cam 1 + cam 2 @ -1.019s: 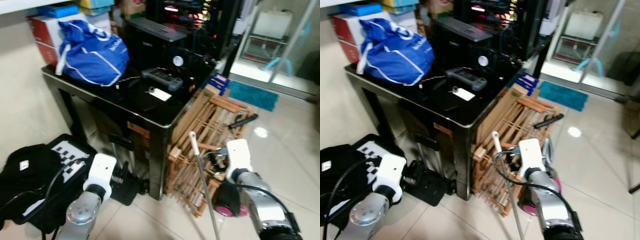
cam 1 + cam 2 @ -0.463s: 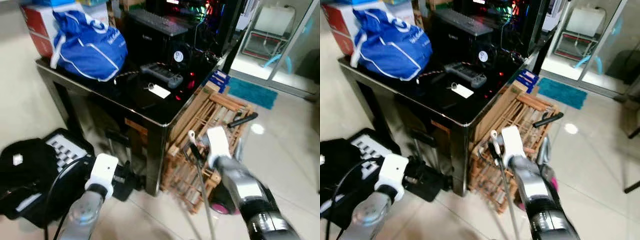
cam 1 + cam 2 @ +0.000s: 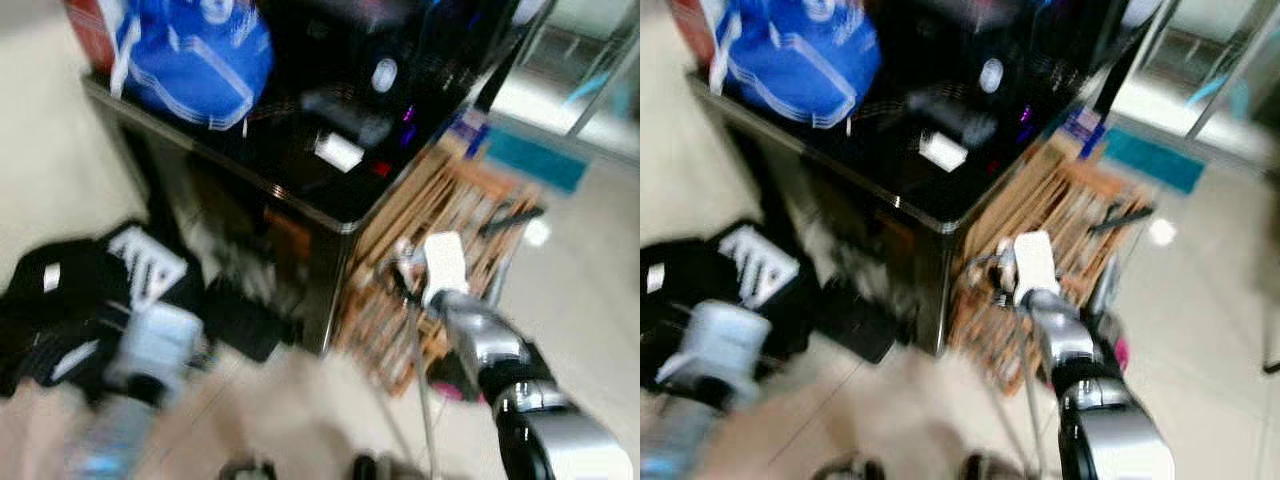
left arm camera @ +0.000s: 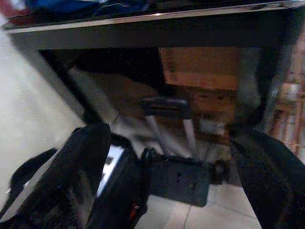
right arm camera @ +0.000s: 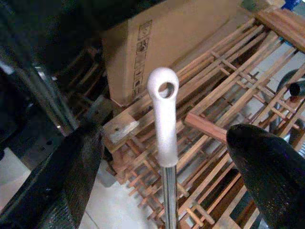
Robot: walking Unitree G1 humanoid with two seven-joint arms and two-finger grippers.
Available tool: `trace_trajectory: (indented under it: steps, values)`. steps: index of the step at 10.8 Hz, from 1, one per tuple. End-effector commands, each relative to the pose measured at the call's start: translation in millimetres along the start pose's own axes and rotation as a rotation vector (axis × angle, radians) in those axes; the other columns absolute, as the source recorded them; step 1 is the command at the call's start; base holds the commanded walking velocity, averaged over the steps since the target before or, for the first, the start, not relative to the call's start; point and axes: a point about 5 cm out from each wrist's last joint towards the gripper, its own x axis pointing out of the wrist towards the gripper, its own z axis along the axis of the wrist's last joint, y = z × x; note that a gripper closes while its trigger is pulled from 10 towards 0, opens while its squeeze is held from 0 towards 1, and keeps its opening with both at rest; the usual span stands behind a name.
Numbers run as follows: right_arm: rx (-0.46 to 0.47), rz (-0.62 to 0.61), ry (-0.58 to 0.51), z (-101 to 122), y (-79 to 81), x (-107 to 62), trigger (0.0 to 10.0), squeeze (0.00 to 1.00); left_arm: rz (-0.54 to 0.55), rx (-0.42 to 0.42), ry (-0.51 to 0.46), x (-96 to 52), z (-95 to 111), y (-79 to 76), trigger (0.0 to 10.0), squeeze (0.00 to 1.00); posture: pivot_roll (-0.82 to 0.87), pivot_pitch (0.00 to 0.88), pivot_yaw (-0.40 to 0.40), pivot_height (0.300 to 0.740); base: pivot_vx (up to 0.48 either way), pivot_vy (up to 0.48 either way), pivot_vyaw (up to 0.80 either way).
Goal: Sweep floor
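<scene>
Right tool point(image 5: 164, 157): fingers spread wide, broom handle point(image 5: 163, 124) standing upright between them, untouched; its white eyelet tip points at 12 o'clock. Behind it, a wooden rack point(image 5: 224, 109) and a cardboard box point(image 5: 167, 43). Left tool point(image 4: 176, 176): open, low beside the black table point(image 3: 330, 205). Blue bag point(image 3: 195, 55) on the table at 10 o'clock. Head views blurred.

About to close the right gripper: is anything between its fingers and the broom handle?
Nothing visible. The broom handle stands free in the gap of the open right gripper, fingers apart on either side of it. The wooden rack lies behind it.
</scene>
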Motion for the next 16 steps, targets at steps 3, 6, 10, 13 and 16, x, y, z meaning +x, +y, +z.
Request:
trace_trajectory:
  steps: [3,6,10,13,16]
  values:
    - [0.092,-0.098,0.001,0,-13.4,0.9,10.0,1.0,0.051,0.03,-0.038,-20.1,39,39.6,10.0,0.0,0.25,0.321,0.001,0.74,0.0,0.0,0.0]
    - [0.124,-0.141,-0.017,7,-19.7,1.9,10.0,1.0,0.008,0.035,-0.008,-39.4,51,45.2,10.0,0.0,0.29,0.336,0.026,0.74,0.0,0.0,0.0]
    - [0.121,-0.169,-0.051,20,-27.0,3.7,10.0,0.41,-0.046,0.019,0.028,-51.0,63,48.9,10.0,0.0,0.34,0.361,0.056,0.74,0.0,0.0,0.0]
    - [0.071,-0.195,-0.085,29,-29.5,4.4,10.0,0.0,-0.149,-0.035,-0.003,-63.2,66,39.8,10.0,0.0,0.37,0.359,0.056,0.74,0.0,0.0,0.0]
    - [0.122,-0.186,-0.071,29,-28.0,5.2,10.0,0.0,-0.349,-0.131,-0.016,-75.8,64,28.6,10.0,0.0,0.41,0.35,0.074,0.74,0.0,0.0,0.0]
